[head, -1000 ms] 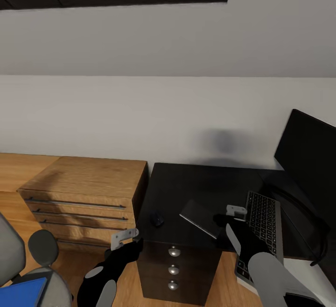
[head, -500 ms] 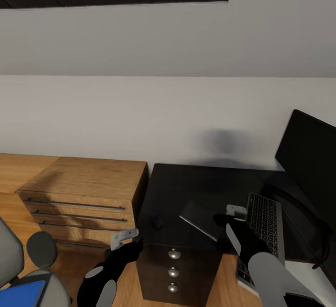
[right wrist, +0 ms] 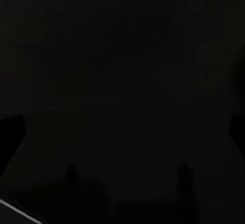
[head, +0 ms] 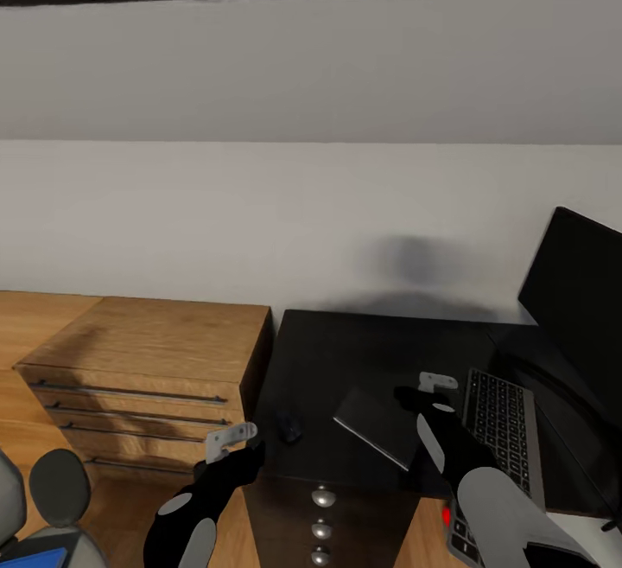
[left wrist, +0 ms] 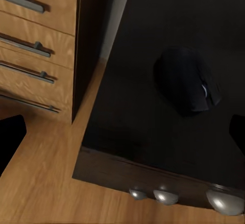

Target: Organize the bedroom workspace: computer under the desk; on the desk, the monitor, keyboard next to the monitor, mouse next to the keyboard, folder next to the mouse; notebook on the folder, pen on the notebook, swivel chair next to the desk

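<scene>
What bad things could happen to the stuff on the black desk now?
1. The keyboard sticks out past the desk front edge, under the right arm; a bump might tip it off.
2. The mouse sits near the desk's front left corner, close to the left hand; a careless sweep might knock it to the floor.
3. The notebook lies right beside the right hand and could get shoved.

Black desk (head: pixel 345 352), dark mouse (head: pixel 289 427), grey notebook (head: pixel 380 425), wood-grain dresser (head: pixel 155 335), blk monitor (head: pixel 579 291)
</scene>
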